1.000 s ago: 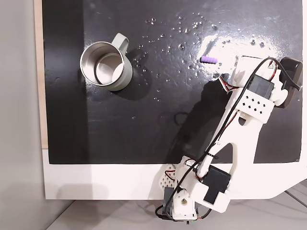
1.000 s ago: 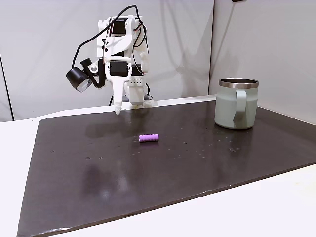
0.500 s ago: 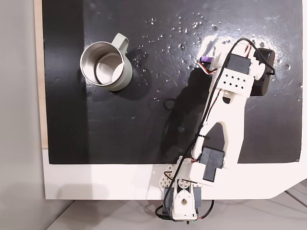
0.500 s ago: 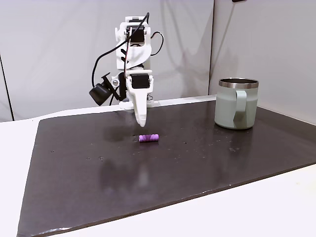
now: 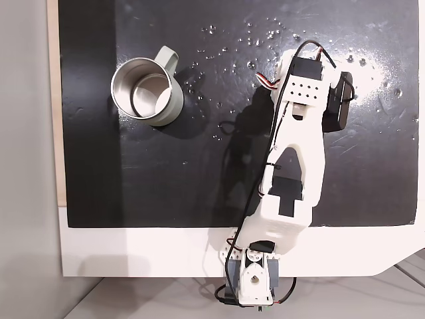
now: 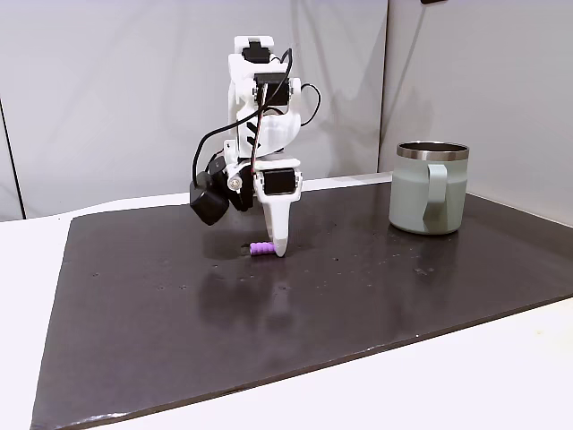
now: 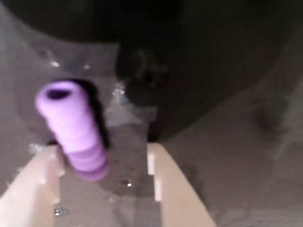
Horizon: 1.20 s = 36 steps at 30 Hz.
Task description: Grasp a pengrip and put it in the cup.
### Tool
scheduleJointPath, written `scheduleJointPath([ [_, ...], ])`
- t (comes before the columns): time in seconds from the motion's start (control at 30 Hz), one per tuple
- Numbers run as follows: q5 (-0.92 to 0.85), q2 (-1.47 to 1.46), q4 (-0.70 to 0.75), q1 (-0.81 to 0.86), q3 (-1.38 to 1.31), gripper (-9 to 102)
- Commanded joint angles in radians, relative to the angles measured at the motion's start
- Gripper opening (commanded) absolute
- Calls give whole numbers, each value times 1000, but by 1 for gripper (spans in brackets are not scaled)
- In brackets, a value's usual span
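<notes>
Gripper [image 7: 104, 158] is down at the mat [image 6: 376, 296] with jaws apart around the pengrip [image 7: 73, 130]; best to centre it, then close gently before heading for the cup [image 6: 428, 188].

Lab-like benchtop: black mat [image 6: 358, 296], grey walls [image 6: 107, 90]

White plastic arm [image 5: 297, 143] with black servo blocks, thin black and red cables looping along it. Perforated white plate near the wrist, round black camera [image 6: 209, 202] clipped beside. Gripper [image 6: 278, 247] with pale tapered fingers [image 7: 177, 189].
</notes>
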Motion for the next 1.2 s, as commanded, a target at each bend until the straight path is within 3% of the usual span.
scheduleJointPath([
  [0.0,3,-5,12,26,-71,16],
  [0.2,-8,-31,17,54,-74,15],
  [0.3,-8,-31,23,71,-74,4],
  [0.4,-8,-31,23,78,-77,0],
  [0.63,9,-29,72,75,-120,0],
  [0.8,60,-38,235,38,-364,0],
  [0.93,118,-118,471,-23,-787,0],
  [1.17,179,86,485,-192,-824,0],
])
